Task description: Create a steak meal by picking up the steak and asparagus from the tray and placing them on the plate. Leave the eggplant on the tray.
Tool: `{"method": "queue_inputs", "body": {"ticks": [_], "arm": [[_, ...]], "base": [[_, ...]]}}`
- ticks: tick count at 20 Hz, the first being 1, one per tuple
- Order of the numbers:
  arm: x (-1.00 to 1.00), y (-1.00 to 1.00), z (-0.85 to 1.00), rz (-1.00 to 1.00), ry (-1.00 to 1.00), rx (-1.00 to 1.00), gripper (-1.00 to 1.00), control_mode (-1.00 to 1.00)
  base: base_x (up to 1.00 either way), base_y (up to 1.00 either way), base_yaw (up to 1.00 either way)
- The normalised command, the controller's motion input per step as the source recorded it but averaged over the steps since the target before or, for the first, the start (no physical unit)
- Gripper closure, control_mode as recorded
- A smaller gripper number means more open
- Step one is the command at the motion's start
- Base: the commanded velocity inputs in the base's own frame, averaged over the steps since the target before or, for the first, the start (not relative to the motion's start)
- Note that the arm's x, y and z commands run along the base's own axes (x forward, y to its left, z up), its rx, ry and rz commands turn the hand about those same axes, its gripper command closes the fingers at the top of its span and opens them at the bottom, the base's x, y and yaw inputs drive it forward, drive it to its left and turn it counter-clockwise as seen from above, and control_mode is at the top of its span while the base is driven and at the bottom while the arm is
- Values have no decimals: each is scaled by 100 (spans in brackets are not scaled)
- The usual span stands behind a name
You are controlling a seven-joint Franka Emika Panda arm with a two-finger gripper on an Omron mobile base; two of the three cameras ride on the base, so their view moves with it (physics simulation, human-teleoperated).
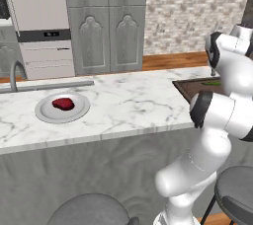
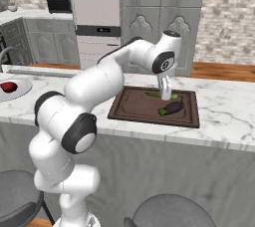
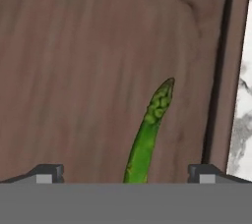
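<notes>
open hand (image 3: 123, 176) straddles the asparagus (image 3: 147, 134) on the tray (image 3: 69, 70).

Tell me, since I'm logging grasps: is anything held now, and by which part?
Nothing is held: the gripper hangs open over the asparagus on the tray.

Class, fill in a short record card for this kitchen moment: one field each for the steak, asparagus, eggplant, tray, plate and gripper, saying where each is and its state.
steak: lies on the plate
plate: on the marble counter, near the sink
asparagus: lies flat on the tray, between the open fingertips in the hand view
eggplant: on the tray, near its front right
tray: on the counter, apart from the plate
gripper: open, low over the asparagus, holding nothing
</notes>
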Motion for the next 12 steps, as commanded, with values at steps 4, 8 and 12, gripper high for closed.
{"method": "queue_inputs", "body": {"ticks": [4, 8, 12], "arm": [[20, -14, -19, 2, 0, 0, -100, -100], [22, -9, -17, 2, 1, 0, -100, -100], [17, -1, -18, 1, 0, 0, -100, -100]], "base": [[0, 0, 0], [0, 0, 0], [0, 0, 0]]}}
